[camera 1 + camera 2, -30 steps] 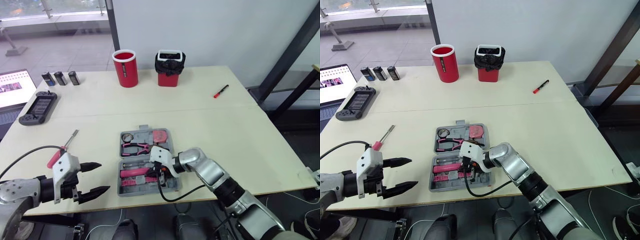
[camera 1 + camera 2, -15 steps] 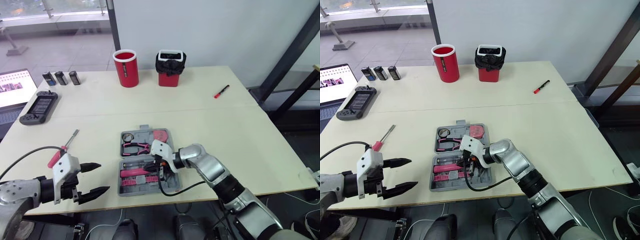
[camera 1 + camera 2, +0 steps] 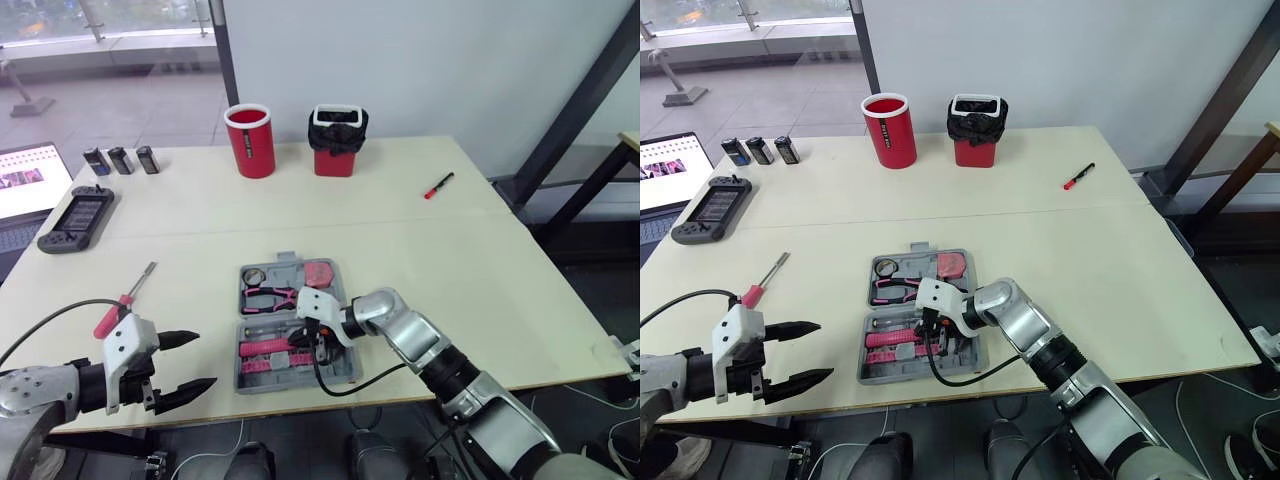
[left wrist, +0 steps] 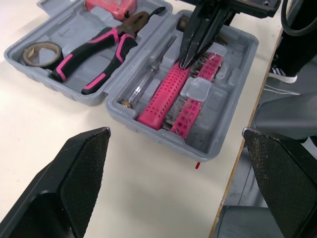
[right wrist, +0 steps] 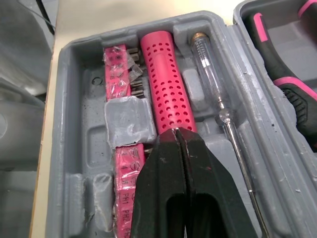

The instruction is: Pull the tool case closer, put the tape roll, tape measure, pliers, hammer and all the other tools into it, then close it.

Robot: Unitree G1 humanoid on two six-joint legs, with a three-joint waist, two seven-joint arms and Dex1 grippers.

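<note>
The grey tool case [image 3: 340, 372] lies open at the table's front centre. Its far half holds a tape roll [image 3: 254, 275], pink-handled pliers [image 3: 270, 295] and a pink tape measure [image 3: 320, 271]. In the near half lie a pink perforated handle [image 5: 166, 84], pink bit holders [image 5: 118, 74] and a clear tester screwdriver [image 5: 213, 89]. My right gripper [image 5: 181, 134] is shut, its tips resting at the end of the pink handle. Left of the case, by the front edge, my left gripper [image 3: 195, 362] hangs open and empty. A pink-handled screwdriver [image 3: 125, 300] lies on the table just beyond it.
At the back stand a red cup [image 3: 250, 139] and a red bin with a black liner [image 3: 337, 140]. A red pen [image 3: 438, 185] lies back right. A game controller [image 3: 76, 217], three batteries [image 3: 120, 160] and a laptop [image 3: 25, 190] sit at the far left.
My right gripper has crept slightly left inside the case's near half, staying shut. The left gripper has barely moved. The view itself shifted a little.
</note>
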